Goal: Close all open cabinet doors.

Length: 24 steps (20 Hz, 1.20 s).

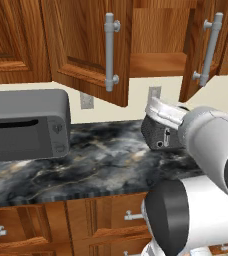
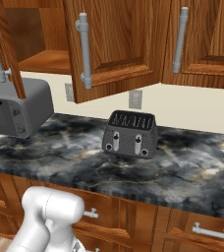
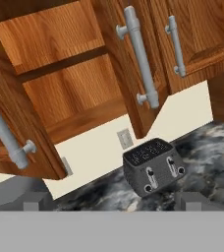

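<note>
Two reddish-brown cabinet doors stand open above the counter, on either side of a bare wooden shelf (image 1: 158, 62). The left open door (image 1: 91, 55) swings out over the counter, bar handle facing me. The right open door (image 1: 198, 55) angles outward too. From the right base view the same pair show as left door (image 2: 8, 54) and right door (image 2: 119, 44). In the hand view the left door (image 3: 15, 108) and right door (image 3: 126, 74) frame the shelf. My gripper (image 3: 111, 203) is open, its fingertips (image 3: 34, 203) wide apart, well short of both doors.
A closed cabinet door (image 2: 207, 34) hangs right of the open pair. A dark toaster (image 2: 131, 134) stands on the marbled counter (image 2: 182, 162), with a grey microwave (image 1: 26, 125) to the left. Drawer fronts (image 2: 207, 231) run below the counter edge.
</note>
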Motion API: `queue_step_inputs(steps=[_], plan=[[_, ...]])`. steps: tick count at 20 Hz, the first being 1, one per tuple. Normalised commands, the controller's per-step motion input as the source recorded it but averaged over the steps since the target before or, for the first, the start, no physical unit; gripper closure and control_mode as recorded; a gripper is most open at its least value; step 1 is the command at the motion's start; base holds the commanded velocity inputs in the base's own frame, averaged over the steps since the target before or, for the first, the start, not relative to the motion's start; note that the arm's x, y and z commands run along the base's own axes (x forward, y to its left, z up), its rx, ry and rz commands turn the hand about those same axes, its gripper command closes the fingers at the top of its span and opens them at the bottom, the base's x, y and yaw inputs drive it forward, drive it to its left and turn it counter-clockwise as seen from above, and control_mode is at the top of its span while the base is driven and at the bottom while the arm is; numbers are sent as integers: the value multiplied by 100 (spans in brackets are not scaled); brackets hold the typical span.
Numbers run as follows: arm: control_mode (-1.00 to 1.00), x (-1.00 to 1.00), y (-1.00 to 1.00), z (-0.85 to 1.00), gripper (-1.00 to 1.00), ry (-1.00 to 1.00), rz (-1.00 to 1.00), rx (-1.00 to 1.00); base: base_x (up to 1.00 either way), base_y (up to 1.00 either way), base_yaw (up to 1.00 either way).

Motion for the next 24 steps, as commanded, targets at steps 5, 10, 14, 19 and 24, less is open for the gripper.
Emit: queue_step_inputs(steps=[5, 10, 14, 19, 24], plan=[[-100, 1, 60, 10, -100, -3, -11, -7, 0, 0, 0], [-100, 6, 72, 14, -100, 0, -5, -12, 0, 0, 0], [-100, 46, 57, 0, -100, -1, -6, -13, 0, 0, 0], [-100, 77, 7, 0, -100, 0, -7, -9, 0, 0, 0], [-100, 52, 0, 0, -100, 0, -3, 0, 0, 0, 0]])
